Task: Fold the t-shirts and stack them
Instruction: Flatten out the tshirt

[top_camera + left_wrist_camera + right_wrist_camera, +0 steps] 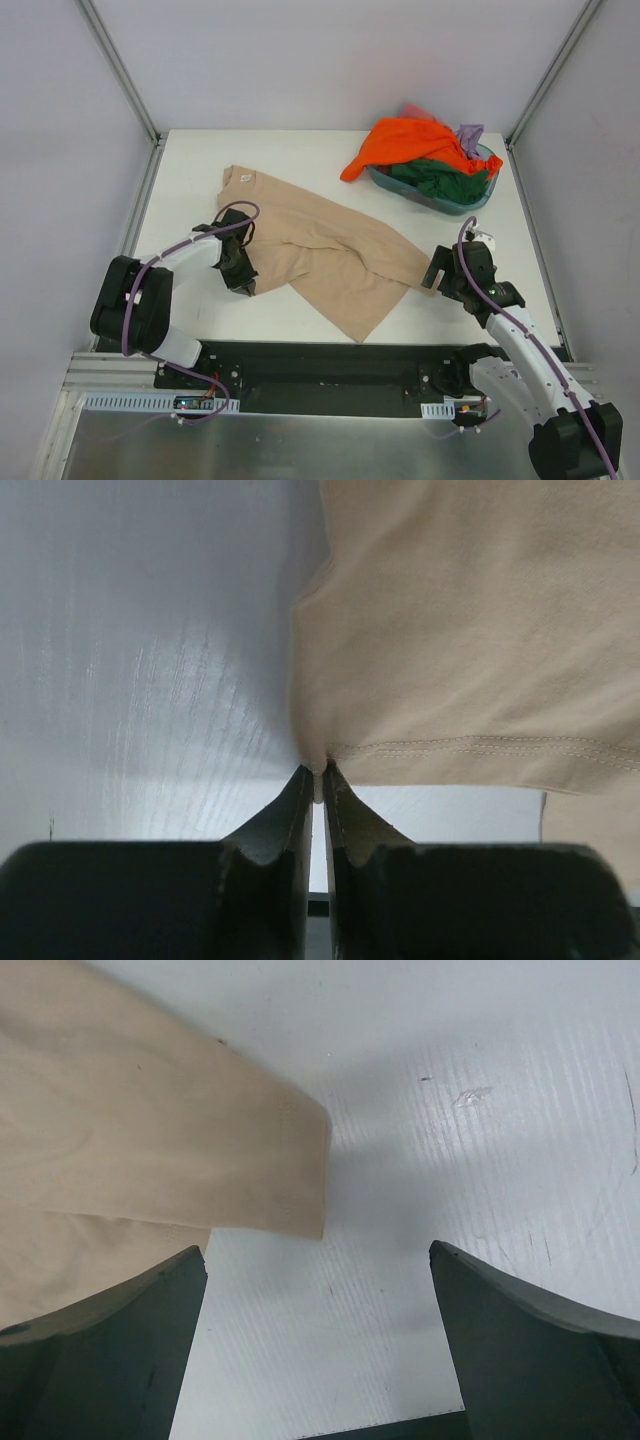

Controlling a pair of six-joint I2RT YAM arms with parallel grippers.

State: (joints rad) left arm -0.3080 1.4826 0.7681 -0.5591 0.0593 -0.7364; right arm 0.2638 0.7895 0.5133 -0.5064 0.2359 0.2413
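Observation:
A large tan-beige t-shirt [320,255] lies spread and rumpled across the middle of the white table. My left gripper [243,277] sits at its left hem corner, shut on a pinch of the tan cloth [318,765]; the stitched hem [470,747] runs off to the right of the fingertips. My right gripper [436,275] stands open just off the shirt's right corner [300,1180], with bare table between its fingers [130,1330]. Orange [405,142], dark green [438,178], lilac [470,132] and pinkish red [415,110] t-shirts are heaped at the back right.
A teal translucent basin [478,197] at the back right holds the heap of coloured shirts. Grey walls and metal posts [120,70] close in the table on three sides. The black rail [330,365] with both arm bases runs along the near edge.

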